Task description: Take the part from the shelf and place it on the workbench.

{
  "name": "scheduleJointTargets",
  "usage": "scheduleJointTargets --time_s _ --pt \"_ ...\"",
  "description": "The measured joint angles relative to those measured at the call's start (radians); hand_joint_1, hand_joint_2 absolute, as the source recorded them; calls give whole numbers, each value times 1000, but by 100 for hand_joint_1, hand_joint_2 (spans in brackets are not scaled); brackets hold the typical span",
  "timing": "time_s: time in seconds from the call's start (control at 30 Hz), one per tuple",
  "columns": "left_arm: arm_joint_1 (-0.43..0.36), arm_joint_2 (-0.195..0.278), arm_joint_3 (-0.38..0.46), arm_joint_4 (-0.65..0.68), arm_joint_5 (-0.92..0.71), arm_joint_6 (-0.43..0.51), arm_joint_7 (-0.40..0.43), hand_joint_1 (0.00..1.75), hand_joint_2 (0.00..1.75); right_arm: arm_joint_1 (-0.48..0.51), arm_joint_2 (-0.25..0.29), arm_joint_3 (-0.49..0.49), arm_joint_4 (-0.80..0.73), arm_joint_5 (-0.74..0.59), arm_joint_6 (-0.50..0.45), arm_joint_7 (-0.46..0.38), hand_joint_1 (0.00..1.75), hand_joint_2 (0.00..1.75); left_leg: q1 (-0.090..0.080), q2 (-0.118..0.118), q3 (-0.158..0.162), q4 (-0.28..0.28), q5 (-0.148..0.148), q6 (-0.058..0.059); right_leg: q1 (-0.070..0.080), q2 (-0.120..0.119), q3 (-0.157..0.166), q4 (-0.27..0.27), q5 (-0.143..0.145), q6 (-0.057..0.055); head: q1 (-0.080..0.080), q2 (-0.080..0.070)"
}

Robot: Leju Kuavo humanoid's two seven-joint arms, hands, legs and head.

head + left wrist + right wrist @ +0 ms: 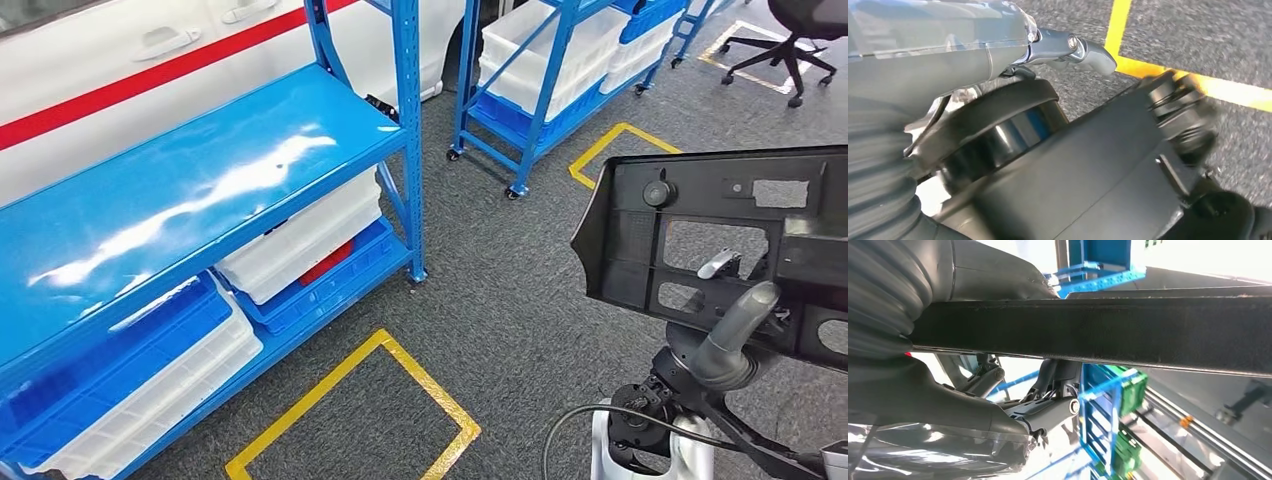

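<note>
with the black part [700,235] already off the blue shelf [190,170], the right hand [730,340] carries it over the floor, fingers clamped on its edge; no workbench reached yet.

Grey ribbed wrist cover [878,300], black cable [600,415]

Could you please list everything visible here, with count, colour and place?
Part: one, black plastic panel with cut-outs, held up at the right.
Shelf racks: two, blue, left and top centre.
Bins: several, white and blue, on the lower shelves.
Floor tape outlines: three, yellow, on grey carpet.
Office chair: one, black, top right corner.
Vehicle: white with red stripe, behind the left rack.
Right hand: grey, grips the part.
Left hand: grey, hangs above the floor.
</note>
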Motion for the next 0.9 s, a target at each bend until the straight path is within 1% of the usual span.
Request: scheduleJointTargets --time_s 0.03,0.07,0.1,0.13,0.17,0.2,0.23,0.27,0.3,0.33,0.37,0.4,0.43,0.47,0.5,0.53,0.57,0.6,0.63,0.67,0.7,0.73,0.77,0.8,0.83,0.87,0.9 --pt "1 1 -1 0 -1 0 0 0 175 -1 0 0 -3 1 -3 0 175 175 1 -24 28 -64 25 6 1 11 -1 2 0 3 0 0" --pt "1 1 -1 0 -1 0 0 0 175 -1 0 0 -6 3 -4 0 175 175 1 -43 46 -105 37 9 -1 22 -5 4 2 7 0 0" --pt "1 1 -2 0 -1 0 0 0 175 1 0 1 -8 4 -4 0 175 175 0 -54 53 -122 37 10 -4 32 -10 5 4 13 0 0" --pt "2 2 -2 0 -1 0 -1 0 175 3 0 1 -9 5 -3 0 175 175 -1 -49 54 -127 37 10 -6 44 -14 5 7 21 0 0" --pt "1 0 -2 0 -1 0 -1 0 175 6 0 1 -10 5 -3 0 175 175 0 -37 57 -132 39 12 -8 54 -18 4 9 27 0 0" --pt "-1 0 -2 0 -1 1 -1 0 175 8 0 1 -12 4 -3 -1 175 175 2 -25 59 -139 43 16 -8 46 -22 11 5 33 0 0" --pt "-2 -1 -2 0 -1 2 -2 0 175 9 -1 0 -14 2 -3 -1 175 175 4 -12 62 -146 47 20 -6 26 -33 33 -9 38 0 0" --pt "-2 -2 -2 0 0 2 -2 0 175 9 -1 1 -15 -2 -3 -1 175 175 7 3 64 -152 50 24 -5 -2 -54 75 -35 42 0 0" --pt "-2 -2 -2 0 2 3 -2 0 175 9 -2 1 -14 -6 -2 -2 175 175 5 17 65 -154 51 26 -5 -31 -84 136 -67 46 0 0" --pt "1 -1 -2 0 4 3 -3 0 175 9 -2 1 -13 -10 -3 -2 175 175 4 31 64 -154 51 27 -8 -47 -118 205 -98 51 0 0" --pt "4 -1 -3 0 5 4 -3 0 175 10 -2 1 -11 -14 -3 -2 175 175 4 46 64 -153 50 27 -11 -55 -146 260 -116 55 0 0" --pt "6 0 -3 1 6 5 -3 0 175 11 -2 2 -9 -18 -3 -2 175 175 3 61 64 -153 49 26 -15 -59 -158 284 -116 59 0 0" --pt "7 0 -3 1 7 6 -3 0 175 12 -2 2 -8 -21 -3 -2 175 175 4 75 64 -152 47 24 -18 -65 -149 266 -97 62 0 0" --pt "6 0 -3 1 8 6 -3 0 175 11 -3 2 -7 -23 -3 -2 175 175 4 87 65 -150 44 21 -21 -75 -118 208 -64 63 0 0" --pt "6 0 -3 1 8 6 -3 0 175 11 -3 2 -6 -24 -3 -2 175 175 4 98 68 -148 40 17 -21 -97 -77 131 -35 63 0 0" --pt "5 1 -3 1 9 6 -4 0 175 10 -3 2 -6 -25 -3 -2 175 175 1 108 69 -144 36 12 -20 -116 -43 66 -13 59 0 0" --pt "5 1 -3 1 9 6 -4 0 175 10 -3 2 -5 -25 -3 -2 175 175 -1 116 71 -142 32 6 -16 -130 -21 23 -2 52 0 0" --pt "6 2 -3 1 9 6 -4 0 175 10 -3 3 -5 -25 -3 -2 175 175 -3 123 73 -141 29 -1 -12 -134 -14 7 -2 44 0 0" --pt "6 2 -3 1 9 6 -4 0 175 11 -3 3 -4 -26 -3 -2 175 175 -4 132 75 -141 27 -7 -8 -124 -15 8 -2 35 0 0" --pt "6 2 -3 1 10 6 -5 0 175 12 -3 3 -4 -26 -3 -2 175 175 -3 138 78 -142 26 -14 -8 -112 -17 8 -1 27 0 0" --pt "6 2 -3 1 10 7 -5 0 175 13 -3 3 -4 -26 -3 -2 175 175 -1 129 78 -137 18 -20 -9 -100 -17 5 1 20 0 0" --pt "6 3 -3 1 10 7 -6 0 175 14 -3 3 -4 -27 -2 -2 175 175 2 109 73 -118 2 -25 -11 -89 -16 3 3 13 0 0" --pt "7 3 -3 1 10 7 -5 0 175 15 -2 4 -4 -27 -1 -2 175 175 4 84 57 -79 -24 -27 -13 -79 -15 0 6 6 0 0" --pt "10 4 -4 1 11 8 -4 0 175 17 -2 5 -5 -28 0 -2 175 175 5 56 31 -18 -59 -28 -12 -68 -16 0 6 1 0 0" --pt "13 5 -5 1 16 9 -2 0 175 20 -2 5 -5 -28 1 -2 175 175 5 42 -2 54 -92 -27 -10 -56 -16 0 7 -3 0 0" --pt "14 6 -5 1 22 10 0 0 175 23 -2 5 -5 -27 1 -2 175 175 5 36 -32 117 -115 -26 -7 -43 -16 0 7 -5 0 0" --pt "14 8 -5 1 30 12 2 0 175 27 -2 5 -6 -25 1 -2 175 175 4 33 -50 151 -119 -23 -4 -28 -16 1 7 -6 0 0"
